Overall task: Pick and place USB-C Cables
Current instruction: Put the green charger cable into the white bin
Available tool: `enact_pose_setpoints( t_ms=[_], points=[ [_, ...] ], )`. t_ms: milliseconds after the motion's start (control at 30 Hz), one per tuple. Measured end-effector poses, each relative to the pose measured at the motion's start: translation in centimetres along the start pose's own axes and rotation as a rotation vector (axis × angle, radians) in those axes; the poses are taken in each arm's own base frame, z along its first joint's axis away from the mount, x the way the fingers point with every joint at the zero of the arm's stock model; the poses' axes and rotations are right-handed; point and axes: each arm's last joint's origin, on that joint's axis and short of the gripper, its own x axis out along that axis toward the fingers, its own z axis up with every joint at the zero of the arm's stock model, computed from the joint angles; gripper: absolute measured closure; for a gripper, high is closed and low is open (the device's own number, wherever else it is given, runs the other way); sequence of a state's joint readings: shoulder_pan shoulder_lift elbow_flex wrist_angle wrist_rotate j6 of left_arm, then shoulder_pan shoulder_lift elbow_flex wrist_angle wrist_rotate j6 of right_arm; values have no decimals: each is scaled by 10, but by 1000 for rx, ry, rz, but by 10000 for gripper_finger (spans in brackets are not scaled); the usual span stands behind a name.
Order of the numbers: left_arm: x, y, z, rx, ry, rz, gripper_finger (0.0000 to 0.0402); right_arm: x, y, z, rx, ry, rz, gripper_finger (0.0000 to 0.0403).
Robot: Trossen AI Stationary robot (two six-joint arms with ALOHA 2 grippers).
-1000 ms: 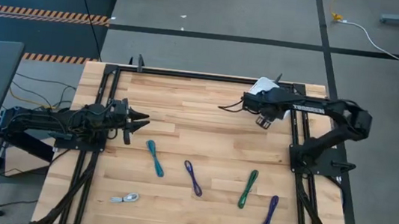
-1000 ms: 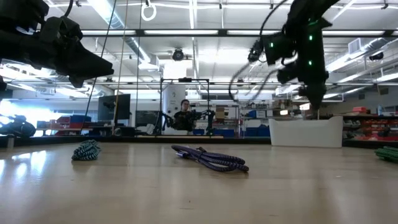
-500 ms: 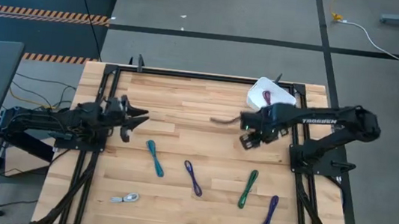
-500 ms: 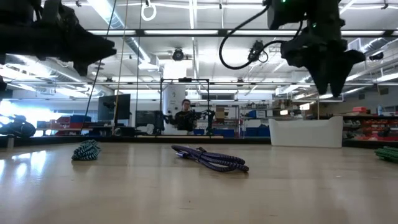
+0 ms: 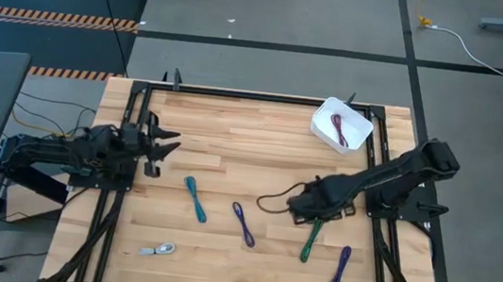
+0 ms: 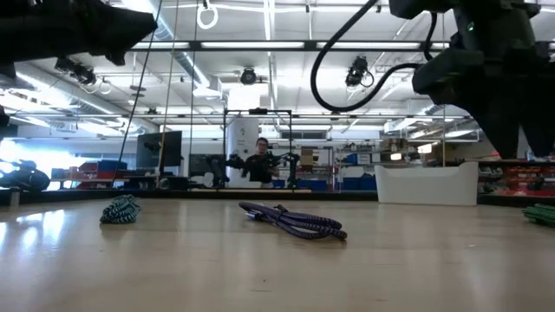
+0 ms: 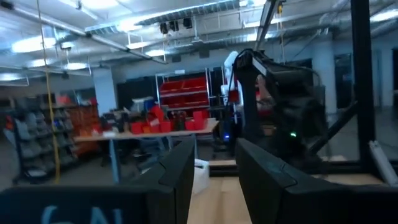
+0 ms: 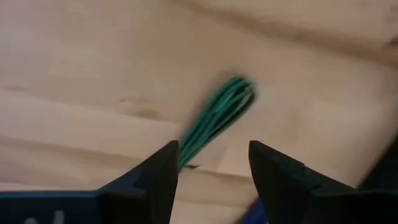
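My right gripper [image 5: 305, 214] hangs open over the far end of the green cable [image 5: 313, 238], which lies flat on the table. In the right wrist view the green cable [image 8: 214, 121] shows ahead of the gap between the fingers [image 8: 214, 168], untouched. On the table also lie a teal cable [image 5: 195, 198], a purple cable [image 5: 243, 224], a second purple cable [image 5: 340, 270] and a silver-white cable [image 5: 159, 249]. A dark red cable [image 5: 338, 129] lies in the white tray [image 5: 322, 125]. My left gripper [image 5: 167, 146] waits open at the left side, above the table.
The white tray stands at the table's far right corner. Black frame rails [image 5: 122, 193] run along the left and right edges. In the low view the teal cable [image 6: 120, 209] and a purple cable [image 6: 293, 221] lie in front. A person [image 6: 257, 161] stands far behind the table.
My right gripper has swung from above the white tray toward the near edge and down, and now stands over the green cable's far end. The tray, covered by the arm before, now shows with the dark red cable in it. My left gripper has drawn back slightly toward the left edge.
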State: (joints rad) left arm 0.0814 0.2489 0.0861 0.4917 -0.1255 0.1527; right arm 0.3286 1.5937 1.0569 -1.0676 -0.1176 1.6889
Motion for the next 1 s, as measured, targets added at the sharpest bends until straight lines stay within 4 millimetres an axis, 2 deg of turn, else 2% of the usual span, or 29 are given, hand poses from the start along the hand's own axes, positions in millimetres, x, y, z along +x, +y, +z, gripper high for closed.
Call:
enact_pose_setpoints(
  t_ms=[233,467,733,867,1000],
  points=[
    [4,3,21,73,-28,5,276,26,15,-22,58,93,-25,201],
    [4,3,23,144,-29,7,276,48,22,-34,69,81,-58,201],
    [4,3,26,192,-52,13,276,63,29,-36,92,43,-50,205],
    [4,3,26,188,-51,13,276,62,29,-36,91,33,-48,225],
    [4,3,26,167,-49,12,276,60,28,-35,71,23,-45,271]
  ],
)
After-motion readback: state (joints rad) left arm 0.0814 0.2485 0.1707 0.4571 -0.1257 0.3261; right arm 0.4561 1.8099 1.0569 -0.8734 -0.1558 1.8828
